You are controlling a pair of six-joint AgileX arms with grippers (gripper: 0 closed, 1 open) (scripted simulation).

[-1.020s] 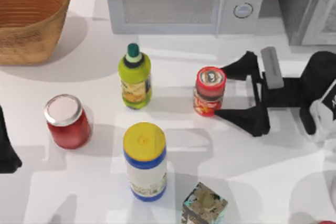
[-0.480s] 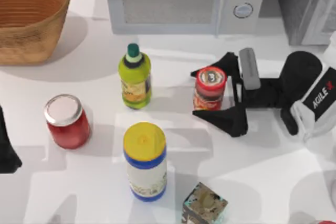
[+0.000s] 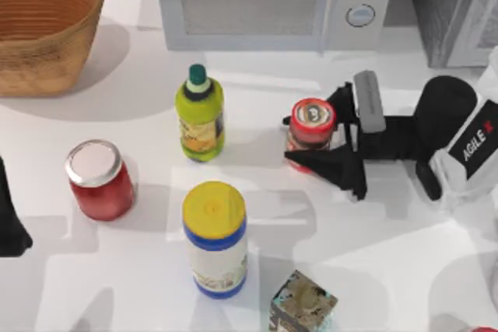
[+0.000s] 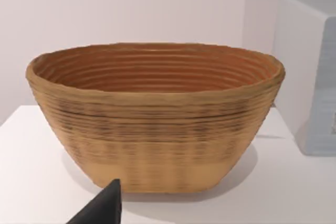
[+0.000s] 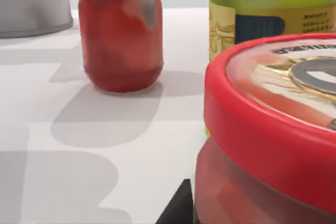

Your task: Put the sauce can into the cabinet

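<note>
Top view shows the right gripper (image 3: 317, 139) reaching in from the counter's right edge, its two black fingers (image 3: 331, 167) closed around the sauce can (image 3: 312, 124), one on the far side and one on the near side, so the can is grasped. The can stands upright on the counter (image 3: 389, 254), right of centre, in front of the white microwave (image 3: 272, 1) that sits along the back edge. The cabinet (image 3: 455, 5) fills the back right corner, well apart from the can. A green bottle (image 3: 200, 114) stands left of the can, a red jar (image 3: 99, 179) nearer the left edge, and a yellow-lidded canister (image 3: 215, 237) toward the front edge, with a small patterned box (image 3: 303, 302) at the front edge. A woven basket (image 3: 43, 25) sits in the back left corner. The left arm (image 3: 9, 219) is parked at the left edge; I cannot tell whether its gripper is open or closed. Right wrist view has the can's red rim (image 5: 262, 129) close up, with the jar (image 5: 119, 35) and bottle (image 5: 270, 9) beyond it.
</note>
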